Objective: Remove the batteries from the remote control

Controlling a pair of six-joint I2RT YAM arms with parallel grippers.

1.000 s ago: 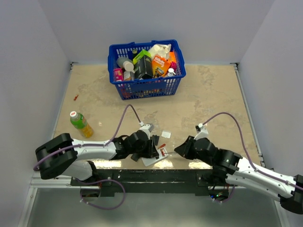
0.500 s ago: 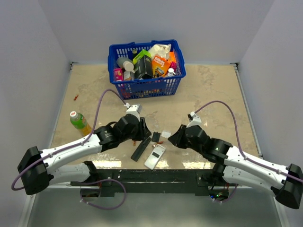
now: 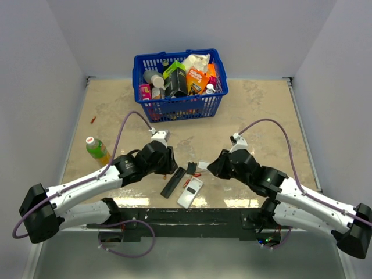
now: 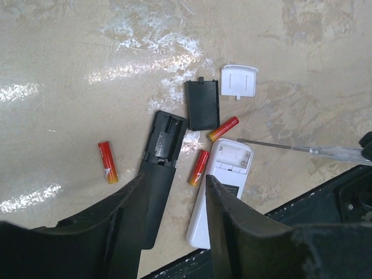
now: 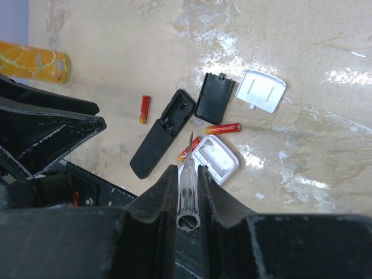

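Note:
Three red batteries lie loose on the table: one left of the black remote, one between it and the white remote, and one beyond the white remote. Both remotes lie back up with empty, open compartments. Their black cover and white cover rest just beyond. My left gripper hovers open over the black remote, holding nothing. My right gripper is shut on a clear screwdriver, whose tip points at the white remote.
A blue basket full of packages stands at the back. A white-capped orange bottle lies at the left. The remotes sit close to the table's front edge and the black rail.
My left gripper opened, let go of the white remote and drew back from the front edge. The remotes now lie apart on the table. My right gripper moved up toward the covers.

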